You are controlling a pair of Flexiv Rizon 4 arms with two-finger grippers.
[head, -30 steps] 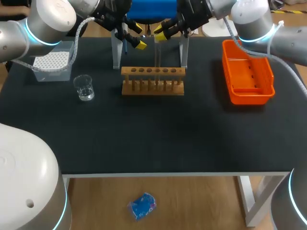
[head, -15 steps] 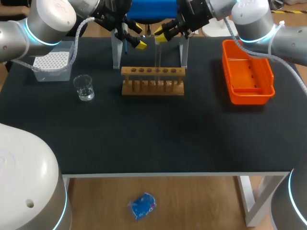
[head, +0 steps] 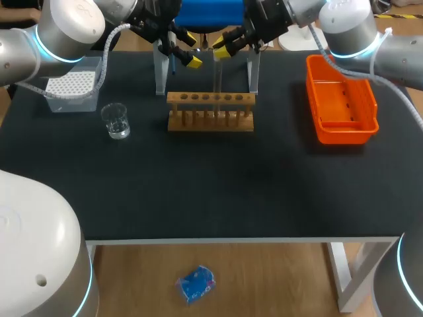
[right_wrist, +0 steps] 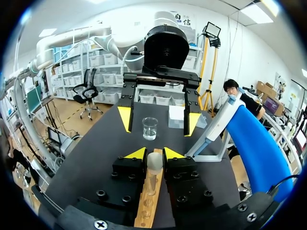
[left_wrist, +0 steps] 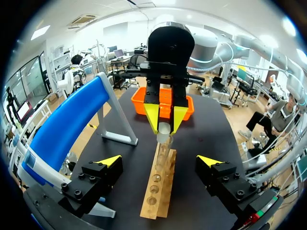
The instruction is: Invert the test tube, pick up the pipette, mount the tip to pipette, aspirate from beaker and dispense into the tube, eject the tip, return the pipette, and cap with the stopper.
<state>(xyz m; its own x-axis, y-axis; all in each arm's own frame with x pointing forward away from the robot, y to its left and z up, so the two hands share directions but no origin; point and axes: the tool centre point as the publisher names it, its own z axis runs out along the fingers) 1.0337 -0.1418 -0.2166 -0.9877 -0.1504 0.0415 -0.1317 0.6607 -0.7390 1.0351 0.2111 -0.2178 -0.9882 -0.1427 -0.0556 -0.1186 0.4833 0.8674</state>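
Two right jaws are pinching the test tube (head: pixel 216 74) near its top, nearly closed, holding it upright, long axis vertical, lower end at the wooden rack (head: pixel 210 112) on the worktop's far side. Left jaws are facing it, standing wide open, gripping nothing.

I count two hands, the left hand (left_wrist: pixel 159 160) and the right hand (right_wrist: pixel 154 153). There is one test tube (head: pixel 217 69) in the right hand and one wooden rack (head: pixel 210 111) under it. On the tabletop (head: pixel 211 191) are also one glass beaker (head: pixel 116 121), one white tip box (head: pixel 69 89), one orange bin (head: pixel 340 125) and one blue stand (head: pixel 201 12).
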